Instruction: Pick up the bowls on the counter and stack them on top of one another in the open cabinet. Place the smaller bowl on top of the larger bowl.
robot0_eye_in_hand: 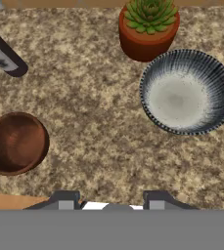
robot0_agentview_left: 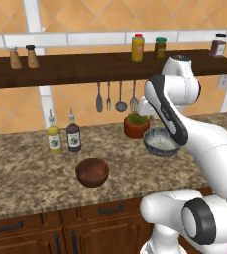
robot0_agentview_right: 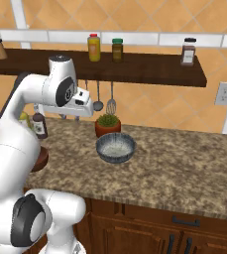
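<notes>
Left base view: small glossy reddish-brown wood-like bowl (robot0_agentview_left: 92, 171) sits on the speckled brown-beige granite table (robot0_agentview_left: 21, 173), well apart from the wider dark grey-blue ribbed bowl (robot0_agentview_left: 161, 141), which is just beside a terracotta pot w/ green plant (robot0_agentview_left: 136, 125).

Right base view: long dark brown wall shelf (robot0_agentview_right: 149, 69) carries jars, no bowl yet.

Hand view: my pincer (robot0_eye_in_hand: 111, 204) hangs high over both bowls, empty, tips apart. Nothing done; I'd judge both lifts & stacking remain.
</notes>
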Available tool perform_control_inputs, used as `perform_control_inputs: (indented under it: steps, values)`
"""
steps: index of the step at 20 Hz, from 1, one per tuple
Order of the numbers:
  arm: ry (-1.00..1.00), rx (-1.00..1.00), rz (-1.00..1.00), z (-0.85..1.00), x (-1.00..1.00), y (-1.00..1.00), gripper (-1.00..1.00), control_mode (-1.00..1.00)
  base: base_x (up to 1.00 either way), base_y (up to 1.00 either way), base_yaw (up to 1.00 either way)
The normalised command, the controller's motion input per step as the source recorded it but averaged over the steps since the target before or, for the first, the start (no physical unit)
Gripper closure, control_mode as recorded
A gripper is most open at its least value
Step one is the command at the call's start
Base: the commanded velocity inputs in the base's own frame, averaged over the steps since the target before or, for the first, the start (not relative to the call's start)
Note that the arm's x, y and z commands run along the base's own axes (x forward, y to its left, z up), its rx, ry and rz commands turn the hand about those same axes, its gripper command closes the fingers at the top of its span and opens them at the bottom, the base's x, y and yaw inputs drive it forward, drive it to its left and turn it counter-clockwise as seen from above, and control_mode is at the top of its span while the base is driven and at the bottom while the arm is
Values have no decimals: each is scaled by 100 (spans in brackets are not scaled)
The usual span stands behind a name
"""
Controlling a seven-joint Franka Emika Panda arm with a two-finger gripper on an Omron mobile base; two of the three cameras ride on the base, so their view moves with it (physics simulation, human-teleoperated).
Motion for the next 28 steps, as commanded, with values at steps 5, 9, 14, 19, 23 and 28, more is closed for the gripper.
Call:
perform_control_inputs:
  steps: [5,9,14,19,23,28]
  values:
    - [-2,-9,2,-15,-7,43,-100,-100,0,0,0]
    - [0,-16,4,-51,-6,68,-100,-100,0,0,0]
    - [4,-2,0,-97,0,67,-100,-100,0,0,0]
    - [3,1,0,-89,18,73,-100,-100,0,0,0]
    - [12,0,0,-48,27,45,-100,-100,0,0,0]
    - [13,1,1,-33,40,15,-100,-100,0,0,0]
